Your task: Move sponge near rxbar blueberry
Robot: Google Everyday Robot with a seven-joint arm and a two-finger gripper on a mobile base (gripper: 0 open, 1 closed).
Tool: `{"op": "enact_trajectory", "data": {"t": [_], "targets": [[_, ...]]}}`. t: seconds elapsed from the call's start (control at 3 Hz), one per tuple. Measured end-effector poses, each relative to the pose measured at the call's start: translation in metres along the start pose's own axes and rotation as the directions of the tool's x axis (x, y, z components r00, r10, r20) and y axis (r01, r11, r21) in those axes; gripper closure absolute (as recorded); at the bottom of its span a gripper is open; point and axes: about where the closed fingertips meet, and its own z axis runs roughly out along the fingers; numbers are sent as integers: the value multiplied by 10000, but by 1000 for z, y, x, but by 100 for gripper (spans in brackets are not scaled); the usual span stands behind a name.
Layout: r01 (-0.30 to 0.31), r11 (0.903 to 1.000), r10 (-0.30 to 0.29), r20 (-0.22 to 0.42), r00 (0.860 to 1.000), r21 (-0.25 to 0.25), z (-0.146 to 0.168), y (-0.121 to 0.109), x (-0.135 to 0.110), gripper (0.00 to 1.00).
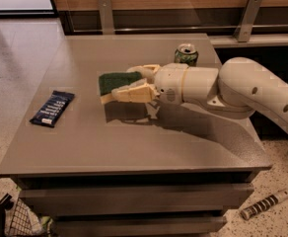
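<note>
At lower left of the frame, the rxbar blueberry point(53, 108) is seen lying flat on the table point(134, 147). At centre, the sponge point(112, 80) is pinched by the end effector point(124, 83). It should be carried leftward, lowered just beside the bar without nudging it, then released.

My hand point(126, 84) holds the sponge point(112, 81) above mid-table point(134, 147), green top up, yellow foam beneath. The navy rxbar blueberry point(53, 108) lies flat near the left edge, well apart.
</note>
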Motion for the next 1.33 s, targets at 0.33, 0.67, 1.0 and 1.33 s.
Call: {"op": "enact_trajectory", "data": {"t": [0.33,0.67,1.0,1.33], "targets": [[76,9999,-75,11,10000,-69,16,26,1,100],[116,9999,-116,-52,9999,-66,25,45,4,100],[141,9995,-147,-200,9997,-292,38,65,10,100],[210,9985,-224,-264,9994,-514,45,77,11,100]]}}
